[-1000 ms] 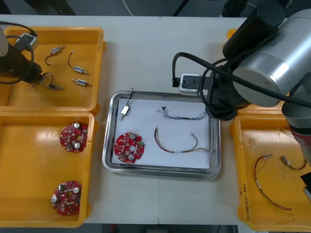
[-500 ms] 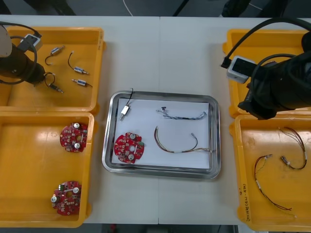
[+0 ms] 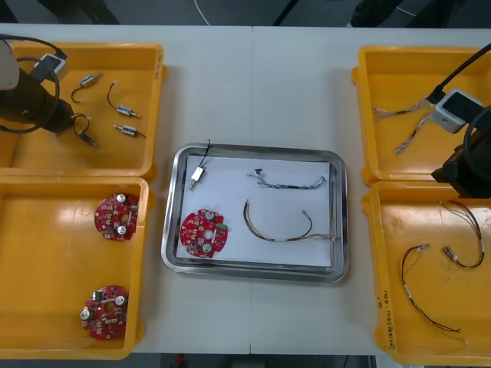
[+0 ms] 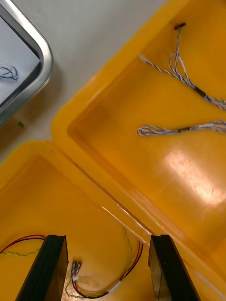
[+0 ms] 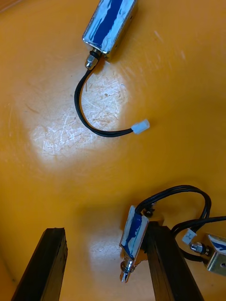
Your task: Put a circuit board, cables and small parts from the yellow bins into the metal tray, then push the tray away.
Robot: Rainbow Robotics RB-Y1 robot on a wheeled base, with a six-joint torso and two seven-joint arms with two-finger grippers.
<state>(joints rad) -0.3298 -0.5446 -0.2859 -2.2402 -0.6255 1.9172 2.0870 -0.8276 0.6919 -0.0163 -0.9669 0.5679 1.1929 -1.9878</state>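
Fingers (image 5: 52, 263) of the left gripper (image 5: 104, 231) stand apart beside a small metal part (image 5: 133, 233). The right gripper (image 4: 106, 241), likewise spread, hangs over a red and yellow cable (image 4: 134, 263). Front: left arm (image 3: 27, 100) upper left, right arm (image 3: 469, 157) mid-right; circuit board (image 3: 204, 232) in metal tray (image 3: 253, 148).

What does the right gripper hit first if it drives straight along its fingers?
Probably the rim between the two right yellow bins. Depth is unclear; it may touch bare floor instead.
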